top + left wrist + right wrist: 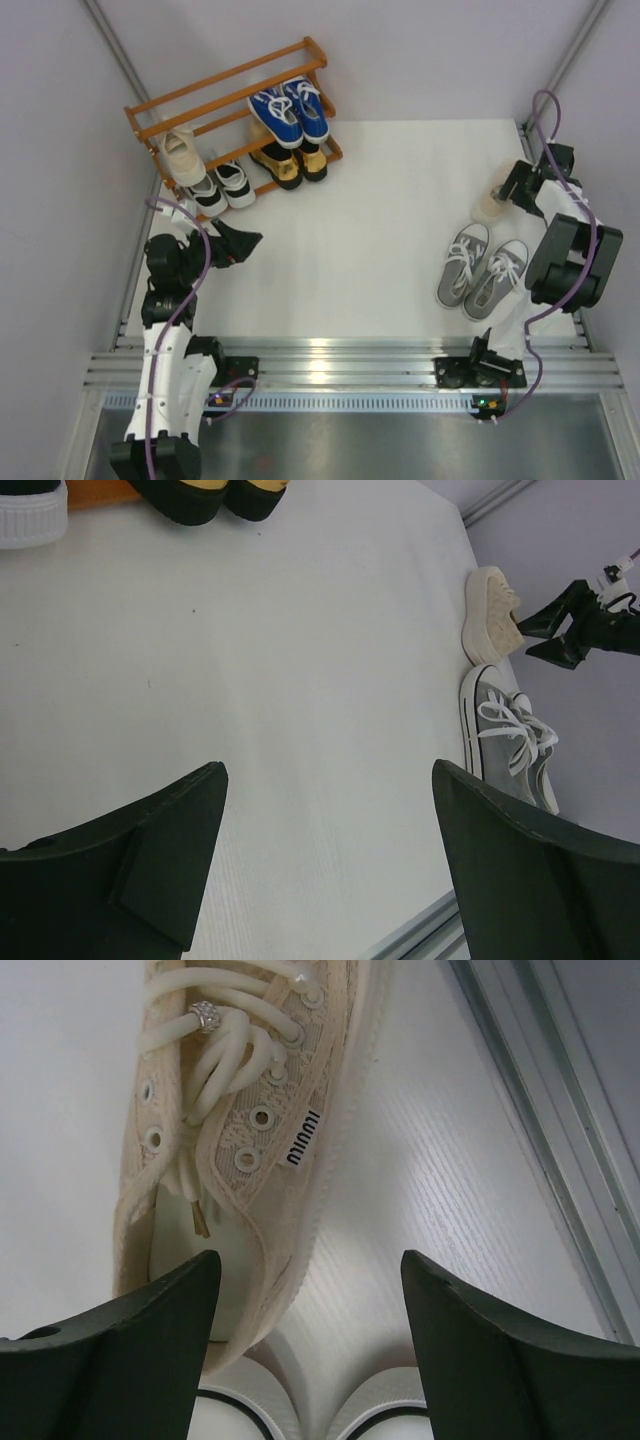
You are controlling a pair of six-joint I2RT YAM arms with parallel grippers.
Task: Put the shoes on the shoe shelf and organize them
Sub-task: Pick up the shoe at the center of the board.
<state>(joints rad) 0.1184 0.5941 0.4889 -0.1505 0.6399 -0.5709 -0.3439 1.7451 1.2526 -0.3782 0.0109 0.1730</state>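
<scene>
The right pincer point(310, 1290) stood open astride the heel wall of the beige shoe point(255, 1120), one finger point(120, 1360) over the opening and one outside, probably so it could pinch that wall and lift it; the shelf point(228, 78) was far to its left.

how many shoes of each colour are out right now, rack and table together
blue canvas sneakers: 2
shiny gold loafers: 2
black-and-white sneakers: 2
grey lace-up sneakers: 2
beige lace-up shoes: 2
total: 10
</scene>
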